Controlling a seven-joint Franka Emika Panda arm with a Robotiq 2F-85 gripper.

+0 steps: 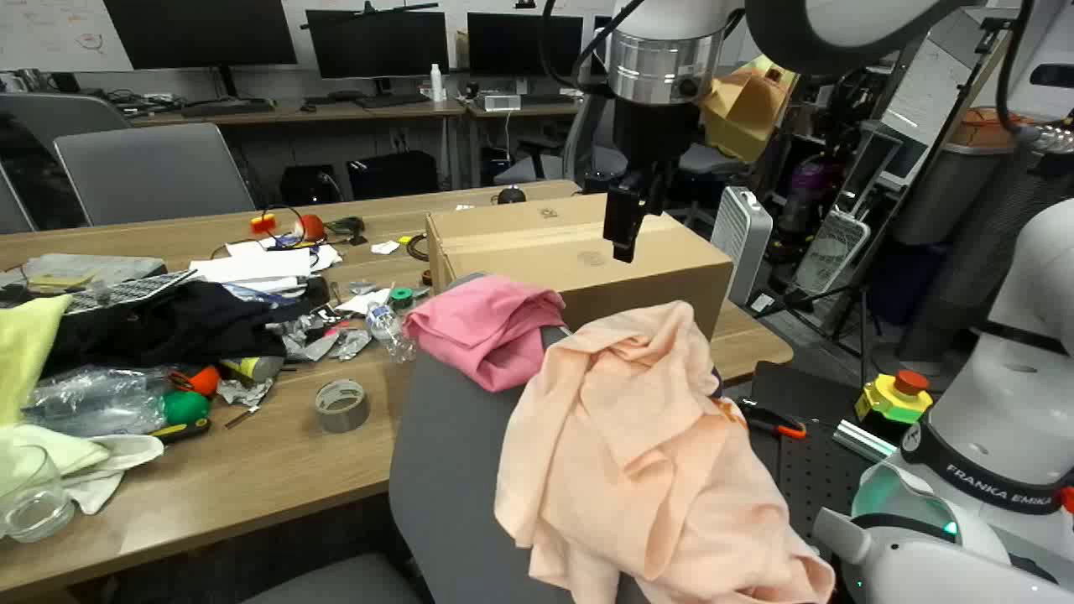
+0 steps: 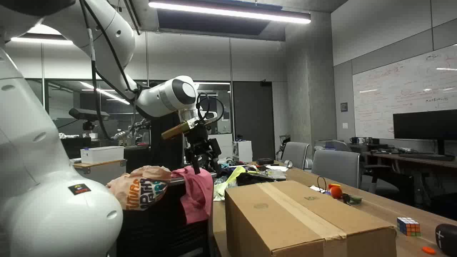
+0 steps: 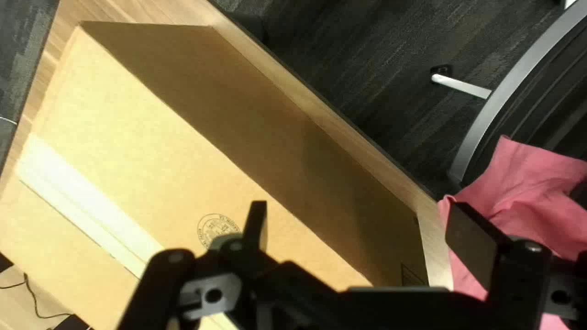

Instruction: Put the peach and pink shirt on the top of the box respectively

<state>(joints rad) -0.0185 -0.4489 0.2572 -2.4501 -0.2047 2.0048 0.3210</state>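
Note:
The pink shirt (image 1: 495, 329) lies crumpled over the top of a grey chair back beside the box; it hangs down the chair's rear in an exterior view (image 2: 199, 194). The peach shirt (image 1: 642, 445) is draped over the same chair back, with printed lettering showing in an exterior view (image 2: 144, 189). The closed cardboard box (image 1: 671, 252) stands on the table, also in an exterior view (image 2: 250, 210). My gripper (image 3: 360, 224) is open and empty, above the box's edge on the chair side. In the wrist view the pink shirt (image 3: 536, 197) shows behind one finger; the peach shirt is out of view.
The chair back (image 1: 445, 436) stands against the table (image 1: 277, 470). Tape (image 1: 342, 405), a plastic bottle (image 1: 388, 329), black cloth (image 1: 168, 323) and other clutter lie on the table. A Rubik's cube (image 2: 408, 226) and a black object (image 2: 446, 239) lie beyond the box.

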